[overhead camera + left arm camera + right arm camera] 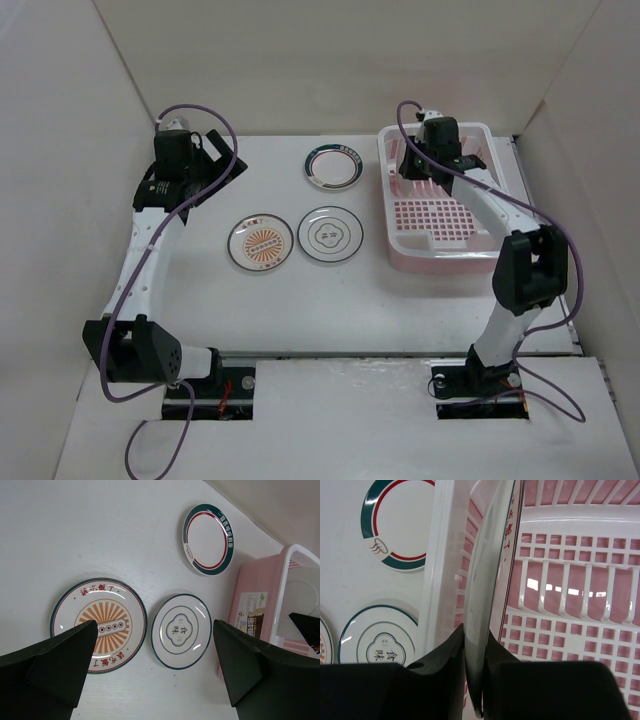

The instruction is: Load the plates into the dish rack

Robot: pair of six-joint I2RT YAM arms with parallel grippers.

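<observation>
round white plate (487, 580) clamped edge-on in right gripper (474, 647) over pink-and-white plastic dish rack (436, 555), left gripper (155, 627) spread wide open above orange-sunburst plate (100, 612) and dark-ringed plate (181, 630)

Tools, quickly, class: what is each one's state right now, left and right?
Left tool: open, holding nothing.
Right tool: closed on a plate, held on edge over the dish rack.

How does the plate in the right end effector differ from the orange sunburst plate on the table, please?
The gripped plate stands on edge, pinched by the right end effector over the dish rack; the orange sunburst plate lies flat and untouched on the table. The gripped plate shows mostly its rim; the sunburst plate shows its whole face. Both carry red lettering.
</observation>
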